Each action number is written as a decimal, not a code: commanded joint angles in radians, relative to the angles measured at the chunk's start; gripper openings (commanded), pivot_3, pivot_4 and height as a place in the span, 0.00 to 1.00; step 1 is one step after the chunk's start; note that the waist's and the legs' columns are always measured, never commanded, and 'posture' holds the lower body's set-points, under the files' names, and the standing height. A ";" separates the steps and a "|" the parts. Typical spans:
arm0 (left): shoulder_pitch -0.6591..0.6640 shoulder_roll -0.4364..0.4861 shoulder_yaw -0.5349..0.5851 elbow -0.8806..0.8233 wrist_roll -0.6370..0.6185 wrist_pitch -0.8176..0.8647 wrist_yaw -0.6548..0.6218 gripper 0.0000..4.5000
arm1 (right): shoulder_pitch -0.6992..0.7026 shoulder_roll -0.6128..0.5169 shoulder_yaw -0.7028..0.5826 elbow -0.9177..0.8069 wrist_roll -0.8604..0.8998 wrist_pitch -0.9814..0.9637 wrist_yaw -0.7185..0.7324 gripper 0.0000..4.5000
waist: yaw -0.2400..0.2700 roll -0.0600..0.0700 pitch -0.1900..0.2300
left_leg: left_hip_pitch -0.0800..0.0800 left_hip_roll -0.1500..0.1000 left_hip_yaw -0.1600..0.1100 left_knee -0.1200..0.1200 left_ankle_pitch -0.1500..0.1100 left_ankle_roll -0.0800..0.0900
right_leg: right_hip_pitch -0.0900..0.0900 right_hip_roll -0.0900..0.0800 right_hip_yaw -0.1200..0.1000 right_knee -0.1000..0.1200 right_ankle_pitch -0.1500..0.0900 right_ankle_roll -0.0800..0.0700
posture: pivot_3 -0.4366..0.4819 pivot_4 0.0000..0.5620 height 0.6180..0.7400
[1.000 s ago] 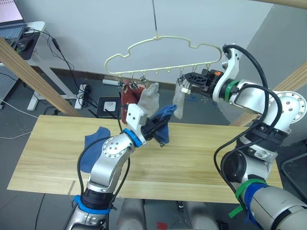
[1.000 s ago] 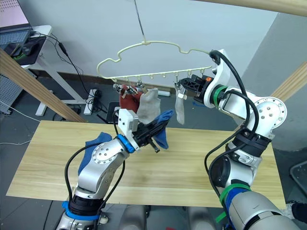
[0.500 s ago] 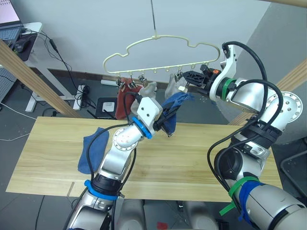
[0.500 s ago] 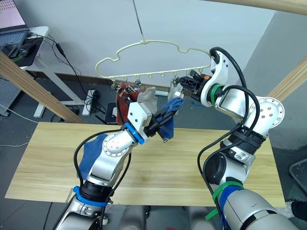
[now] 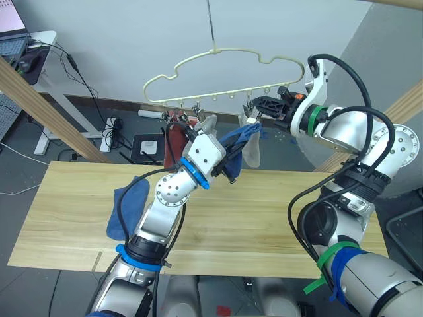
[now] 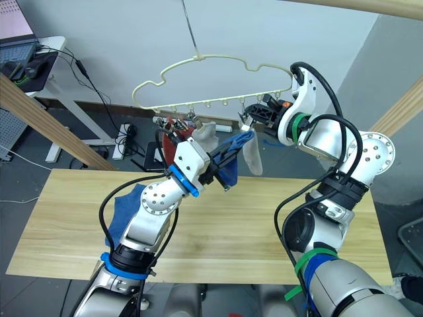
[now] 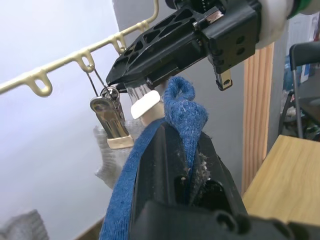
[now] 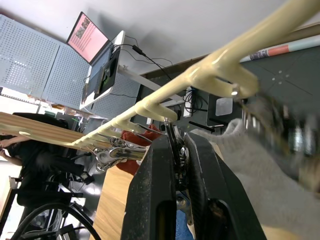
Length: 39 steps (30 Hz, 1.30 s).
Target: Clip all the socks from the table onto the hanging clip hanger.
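Observation:
The pale yellow clip hanger (image 5: pixel 215 50) hangs above the table (image 5: pixel 277 211). Two rust red socks (image 5: pixel 175 142) and two grey socks (image 5: pixel 206 125) (image 5: pixel 251 150) hang from its clips. My left gripper (image 7: pixel 185 150) is shut on a blue sock (image 5: pixel 241 137), raised so that the sock's end sits just under the hanger's bar. My right gripper (image 8: pixel 176 145) is shut on a metal clip (image 6: pixel 244 120) right beside that sock end. A clip with a grey sock hangs next to it. A second blue sock (image 5: pixel 125 205) lies on the table at the left.
Thick wooden poles slant past the table on the left (image 5: pixel 53 109) and on the right (image 5: pixel 403 109). Behind on the left stands a white desk (image 5: pixel 49 39) with cables running to the floor.
My left gripper has risen a little near the hanger, bringing the blue sock's end beside the clip held by my right gripper. The right gripper has stayed on the clip.

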 commanded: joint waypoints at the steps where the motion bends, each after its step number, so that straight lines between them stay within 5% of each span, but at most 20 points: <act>1: 0.009 0.003 -0.008 -0.043 0.019 -0.050 0.010 0.01 | 0.014 -0.026 -0.009 -0.002 0.000 0.008 -0.018 0.01 | 0.000 0.000 0.000 | 0.000 0.000 0.000 0.000 0.000 0.000 | 0.000 0.000 0.000 0.000 0.000 0.000 | 0.41 0.59 1.00; 19: -0.027 -0.004 0.001 0.003 0.068 -0.093 0.066 0.01 | 0.011 -0.004 -0.018 0.012 0.051 0.008 -0.054 0.01 | -0.001 0.000 0.000 | 0.000 0.000 0.000 0.000 0.000 0.000 | 0.000 0.000 0.000 -0.001 0.000 0.000 | 0.41 0.59 1.00; 20: -0.029 -0.005 0.000 0.006 0.068 -0.093 0.066 0.00 | 0.011 -0.006 -0.017 0.015 0.053 0.008 -0.054 0.13 | -0.001 0.000 0.000 | 0.000 0.000 0.000 0.000 0.000 0.000 | 0.000 0.000 0.000 -0.001 0.000 0.000 | 0.41 0.59 1.00; 30: -0.037 -0.054 -0.039 0.046 0.008 -0.070 0.010 0.00 | 0.075 -0.109 0.010 -0.059 0.163 0.001 0.102 0.82 | -0.003 0.000 0.000 | -0.003 0.000 0.002 -0.004 0.000 0.000 | -0.004 0.000 0.002 -0.001 -0.001 0.001 | 0.36 0.62 1.00; 35: -0.047 -0.124 -0.050 0.108 -0.126 0.006 -0.088 0.26 | 0.204 -0.229 0.092 -0.266 0.276 -0.016 0.208 0.89 | -0.013 0.001 0.000 | -0.004 0.000 0.004 -0.007 0.000 0.000 | -0.007 0.000 0.004 -0.001 0.000 0.001 | 0.31 0.62 1.00; 39: -0.033 -0.151 -0.028 0.178 -0.188 0.066 -0.128 0.54 | 0.375 -0.303 0.224 -0.504 0.193 -0.137 0.256 0.89 | -0.031 0.001 0.000 | -0.004 0.000 0.004 -0.008 0.000 0.000 | -0.007 0.001 0.005 -0.002 -0.002 0.003 | 0.30 0.61 1.00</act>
